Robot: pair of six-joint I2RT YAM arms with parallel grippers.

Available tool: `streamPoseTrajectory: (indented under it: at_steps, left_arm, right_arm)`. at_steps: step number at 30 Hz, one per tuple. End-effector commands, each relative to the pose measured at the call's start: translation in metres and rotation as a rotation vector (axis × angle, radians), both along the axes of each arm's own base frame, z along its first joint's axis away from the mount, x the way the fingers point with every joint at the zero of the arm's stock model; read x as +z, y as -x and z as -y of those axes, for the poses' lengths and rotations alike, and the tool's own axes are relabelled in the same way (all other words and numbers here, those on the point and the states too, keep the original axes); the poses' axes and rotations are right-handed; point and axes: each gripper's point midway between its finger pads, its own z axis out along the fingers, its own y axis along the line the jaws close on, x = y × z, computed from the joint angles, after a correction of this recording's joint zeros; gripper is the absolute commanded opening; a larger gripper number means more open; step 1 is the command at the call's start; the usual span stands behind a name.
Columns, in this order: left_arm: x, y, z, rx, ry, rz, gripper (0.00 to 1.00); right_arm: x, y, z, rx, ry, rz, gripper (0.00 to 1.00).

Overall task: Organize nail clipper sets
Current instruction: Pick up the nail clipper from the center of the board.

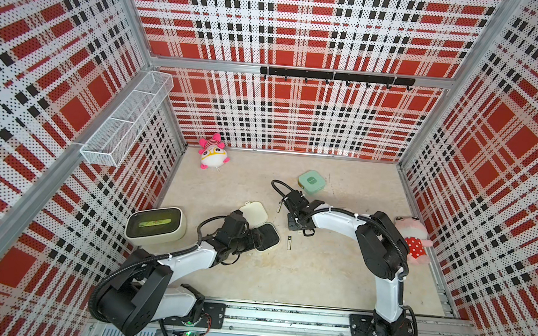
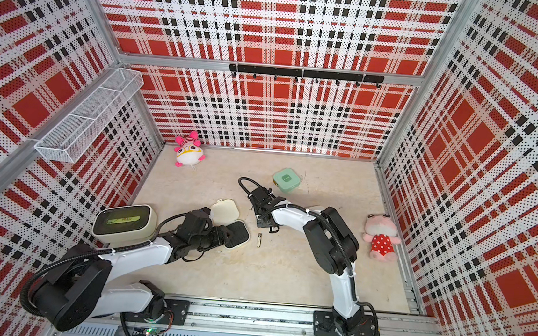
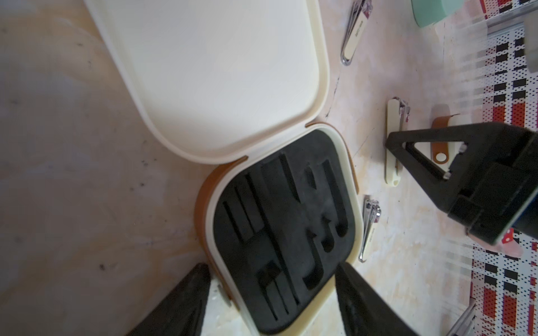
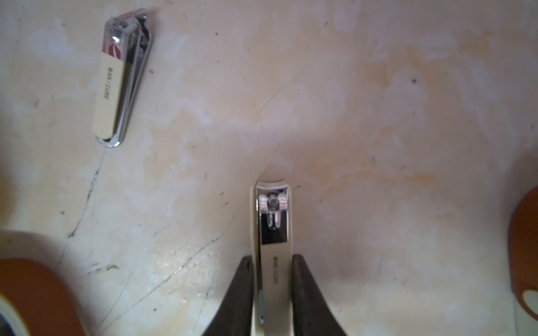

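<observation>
right tool point(image 4: 272, 261): jaws closed on the long sides of a silver-and-cream clipper point(image 4: 272, 227); its cutting end sticks out ahead of the fingers; whether it is clear of the table point(image 4: 378, 116) cannot be told
left tool point(image 3: 270, 266): jaws part-way apart, one finger on each side of the near end of the open cream case; whether they pinch it cannot be told; no clipper in it
open cream case point(image 1: 261, 224): left of centre, mid-depth; lid point(image 3: 218, 72) laid back on the far-left side of the base; black tray point(image 3: 282, 232) face up; every slot in view is empty
mint case point(image 1: 311, 181): far, right of centre; shut; contents not visible; neither tool touches it
loose clippers: one point(image 1: 289, 242) on the table just right of the open case, nearer than the right tool; another point(image 4: 122, 78) to the left of the right tool, apart from the held one; both untouched
unidentified: brown-and-cream piece point(image 3: 438, 136) beside the right tool; too cut off to name
not of the task: larger cream box point(image 1: 156, 225) at the left; plush toys at the far left and the right
progress (judged): early; one case is open and ready; the first clipper is only now in a grip; nothing is seated in the tray
left to do (judged): carry the held clipper to its slot; fetch the two loose ones; shut the lid; the need at the mint case cannot be judged
</observation>
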Motion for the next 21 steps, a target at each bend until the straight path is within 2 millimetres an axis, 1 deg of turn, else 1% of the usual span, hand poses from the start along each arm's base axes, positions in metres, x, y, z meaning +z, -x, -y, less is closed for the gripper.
streamPoseTrajectory:
  at_steps: [1, 2, 6, 10, 12, 13, 14, 17, 21]
  left_arm:
    - [0.02, -0.013, -0.009, 0.016, -0.007, 0.046, 0.72]
    - [0.024, -0.017, -0.012, 0.02, -0.005, 0.054, 0.72]
    - [0.039, -0.033, -0.024, 0.041, 0.004, 0.082, 0.73]
    - [0.056, -0.058, -0.027, 0.045, 0.028, 0.113, 0.73]
    - [0.06, -0.072, -0.026, 0.039, 0.05, 0.122, 0.72]
    - [0.061, -0.082, -0.034, 0.064, 0.055, 0.127, 0.71]
    - [0.062, -0.089, -0.036, 0.07, 0.065, 0.13, 0.71]
    - [0.062, -0.104, -0.042, 0.081, 0.08, 0.134, 0.71]
    - [0.061, -0.117, -0.047, 0.089, 0.085, 0.137, 0.7]
  right_arm:
    - [0.026, -0.009, -0.003, 0.03, -0.021, 0.067, 0.22]
    - [0.028, -0.01, -0.004, 0.061, -0.012, 0.074, 0.2]
    - [0.032, -0.01, -0.008, 0.076, -0.023, 0.075, 0.17]
    - [0.047, -0.009, -0.023, 0.122, -0.07, 0.109, 0.17]
    - [0.055, -0.007, -0.036, 0.166, -0.091, 0.134, 0.17]
    - [0.058, -0.005, -0.043, 0.188, -0.099, 0.144, 0.17]
    - [0.062, -0.003, -0.051, 0.215, -0.106, 0.155, 0.17]
    - [0.068, 0.005, -0.076, 0.291, -0.128, 0.174, 0.16]
    - [0.07, 0.018, -0.108, 0.383, -0.172, 0.171, 0.15]
